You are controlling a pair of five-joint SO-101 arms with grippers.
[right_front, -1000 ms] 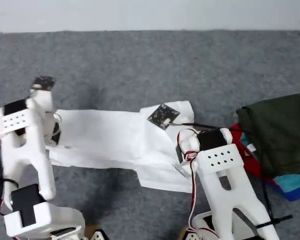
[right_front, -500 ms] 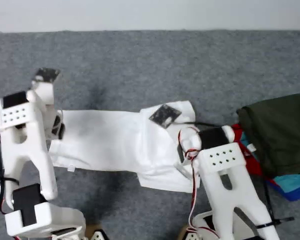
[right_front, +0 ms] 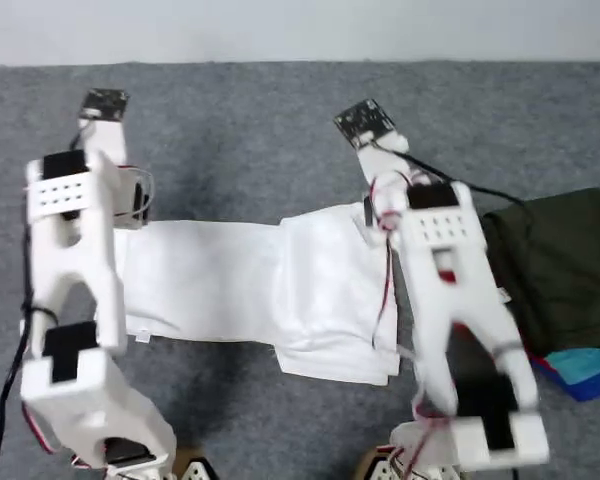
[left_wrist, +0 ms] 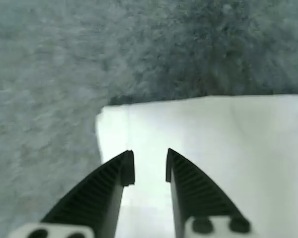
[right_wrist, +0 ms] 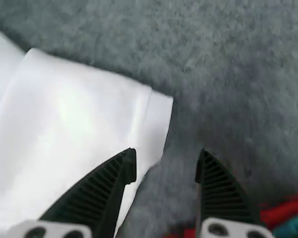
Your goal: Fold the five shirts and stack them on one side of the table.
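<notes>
White shirt [right_front: 230,290]: plain cloth, partly folded, flat in the middle of the grey felt table [right_front: 240,120].
Left gripper [left_wrist: 145,166]: narrow gap, empty, over the shirt's far left corner.
Right gripper [right_wrist: 165,166]: wider gap, empty, at the far right corner.
Stack: dark green shirt [right_front: 565,260] over blue shirt [right_front: 588,372], right edge, partly behind the right arm.

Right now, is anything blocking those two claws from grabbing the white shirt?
Nothing visible does. The left gripper and right gripper, both open, hang over opposite ends of the white shirt.
</notes>
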